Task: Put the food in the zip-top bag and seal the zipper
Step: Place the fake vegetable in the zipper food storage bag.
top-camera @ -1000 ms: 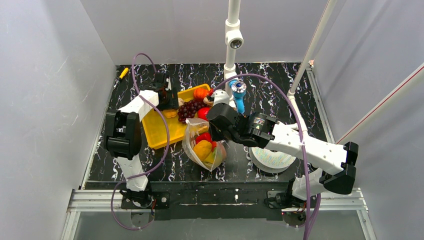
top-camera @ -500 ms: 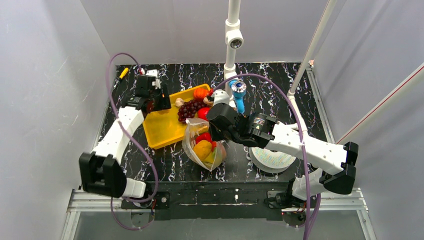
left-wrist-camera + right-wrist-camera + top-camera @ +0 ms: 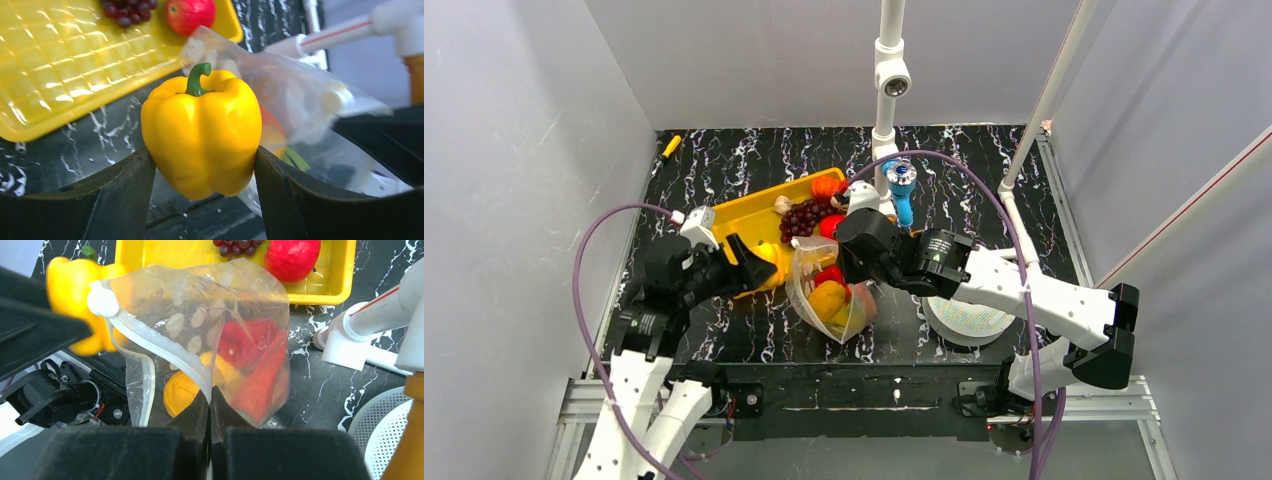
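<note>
The left pincer (image 3: 200, 167) is clamped on a yellow pepper (image 3: 202, 135), one finger on each flank and the green stem up, so the fruit hangs clear of the tabletop (image 3: 984, 180) and can go in bottom first. Just ahead of this pincer, slightly to its right, stands the mouth of the zip-top bag (image 3: 240, 315); I cannot tell whether the pepper touches the film yet. Beyond the pincer lies the yellow tray (image 3: 60, 65), with grapes (image 3: 127, 7) and an apple (image 3: 190, 12) at its far end, not yet bagged. The right pincer (image 3: 210, 402) is pinched shut on the bag's mouth edge, apparently to hold one lip up and the opening toward the other arm; the zipper (image 3: 150, 342) curves away from its fingertips, unsealed. Beyond those fingertips, inside the bag, sit a red pepper (image 3: 245, 355) and a yellow-orange fruit (image 3: 182, 390). The task looks partway through, the step in hand being delivery of the pepper. In the overhead view the left arm rises from its base, then bends at the wrist toward the bag, pincer slanting downward. The right arm folds at its elbow out to the right and reaches back across the white spool disc (image 3: 969, 320).
</note>
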Robot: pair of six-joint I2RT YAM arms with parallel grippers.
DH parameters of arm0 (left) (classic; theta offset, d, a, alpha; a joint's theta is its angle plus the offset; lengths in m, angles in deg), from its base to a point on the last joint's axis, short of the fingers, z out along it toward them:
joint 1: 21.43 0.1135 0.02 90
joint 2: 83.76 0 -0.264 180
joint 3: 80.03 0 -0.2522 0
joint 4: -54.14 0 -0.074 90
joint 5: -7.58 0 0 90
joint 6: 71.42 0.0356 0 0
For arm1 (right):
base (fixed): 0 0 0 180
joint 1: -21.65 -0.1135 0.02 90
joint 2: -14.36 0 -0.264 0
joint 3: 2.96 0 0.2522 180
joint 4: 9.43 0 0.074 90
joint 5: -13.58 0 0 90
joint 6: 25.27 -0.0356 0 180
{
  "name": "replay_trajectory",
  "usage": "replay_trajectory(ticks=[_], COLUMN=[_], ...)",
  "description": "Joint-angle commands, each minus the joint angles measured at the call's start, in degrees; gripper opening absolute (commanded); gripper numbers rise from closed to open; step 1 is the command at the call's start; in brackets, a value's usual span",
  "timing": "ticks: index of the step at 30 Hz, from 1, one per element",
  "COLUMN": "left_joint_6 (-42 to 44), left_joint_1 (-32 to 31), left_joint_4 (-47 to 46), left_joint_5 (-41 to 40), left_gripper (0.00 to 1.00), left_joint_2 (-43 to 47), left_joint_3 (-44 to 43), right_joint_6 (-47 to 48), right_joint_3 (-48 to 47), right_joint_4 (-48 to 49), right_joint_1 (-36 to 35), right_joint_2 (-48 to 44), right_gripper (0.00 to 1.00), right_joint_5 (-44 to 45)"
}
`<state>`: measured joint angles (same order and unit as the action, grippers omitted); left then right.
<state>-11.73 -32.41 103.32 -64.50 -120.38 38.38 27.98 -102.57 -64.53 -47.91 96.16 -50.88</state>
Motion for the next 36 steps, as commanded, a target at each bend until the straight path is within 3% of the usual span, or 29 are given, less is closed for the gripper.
replay_trajectory(ticks=[1,4,11,16,19,27,31,36], left_joint_6=[-3.5,-5.0,-7.9,-6.7,-7.2,-11.8,-12.5,-12.9], left_joint_1=[0.0,-0.1,-0.1,-2.0,-5.0,-15.6,-15.6,-15.6], left_joint_4=[6.5,7.2,1.5,1.5,1.4,0.9,1.4,1.8], left_joint_5=[8.1,13.0,33.3,37.9,36.3,19.9,12.6,10.6], left_gripper=[0.33,0.33,0.29,0.26,0.27,0.2,0.28,0.37], left_joint_2=[3.2,4.4,1.5,0.9,-0.1,-8.0,-8.9,-12.9], left_joint_3=[-4.3,-6.0,-5.7,-6.6,-6.4,-4.6,-6.0,-8.7], right_joint_6=[0.8,0.9,1.5,2.1,2.1,2.3,2.0,1.7], right_joint_3=[1.3,1.7,0.5,-1.4,-2.6,-4.9,-3.8,-2.7], right_joint_4=[3.5,3.8,4.3,4.3,4.3,3.1,3.2,3.4], right_joint_1=[-0.3,-0.4,-0.4,-0.3,-0.4,-0.4,-0.4,-0.4], right_joint_2=[-1.4,-1.8,-1.6,-0.6,0.1,1.4,0.1,-0.8], right_gripper=[0.01,0.01,0.01,0.01,0.01,0.01,0.01,0.01], right_joint_5=[0.4,0.5,0.8,1.0,0.7,-0.2,-0.3,-0.4])
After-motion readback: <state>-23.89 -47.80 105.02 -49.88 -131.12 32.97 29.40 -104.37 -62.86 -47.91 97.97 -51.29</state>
